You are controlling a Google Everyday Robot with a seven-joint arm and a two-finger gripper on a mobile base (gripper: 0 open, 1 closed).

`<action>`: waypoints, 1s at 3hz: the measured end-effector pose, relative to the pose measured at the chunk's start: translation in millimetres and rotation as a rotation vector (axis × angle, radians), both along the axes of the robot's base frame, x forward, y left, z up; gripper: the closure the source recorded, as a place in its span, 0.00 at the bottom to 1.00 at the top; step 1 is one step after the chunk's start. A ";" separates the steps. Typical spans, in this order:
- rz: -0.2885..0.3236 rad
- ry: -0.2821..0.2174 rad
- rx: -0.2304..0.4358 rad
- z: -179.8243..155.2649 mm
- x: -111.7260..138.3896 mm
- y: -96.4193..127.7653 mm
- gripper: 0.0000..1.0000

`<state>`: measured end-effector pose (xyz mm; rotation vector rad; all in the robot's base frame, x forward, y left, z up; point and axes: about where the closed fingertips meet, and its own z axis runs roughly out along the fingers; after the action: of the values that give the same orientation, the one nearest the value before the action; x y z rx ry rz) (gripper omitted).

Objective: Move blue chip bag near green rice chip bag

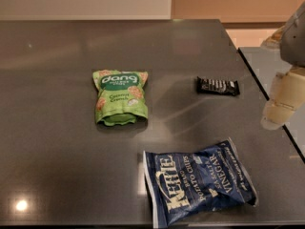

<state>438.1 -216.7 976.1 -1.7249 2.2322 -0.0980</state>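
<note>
The blue chip bag [198,181] lies flat near the table's front edge, right of centre, with white "Kettle" lettering. The green rice chip bag [120,97] lies flat toward the middle left, with "dang" lettering facing up. The two bags are apart, with bare table between them. My gripper [282,104] hangs at the right edge of the view, above the table's right side, up and to the right of the blue bag, touching nothing.
A small black candy bar [218,86] lies right of the green bag. The dark grey table [57,147] ends at the right along an edge [267,94], with a second surface [267,61] beyond. A wall runs behind the table.
</note>
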 end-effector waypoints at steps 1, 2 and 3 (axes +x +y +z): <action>0.000 0.000 0.000 0.0 0.0 0.1 0.00; 0.015 0.002 0.003 -1.2 0.3 3.5 0.00; 0.066 0.014 0.036 -10.2 -13.8 14.0 0.00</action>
<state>424.3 -202.7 965.9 -1.7838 2.1702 -0.0311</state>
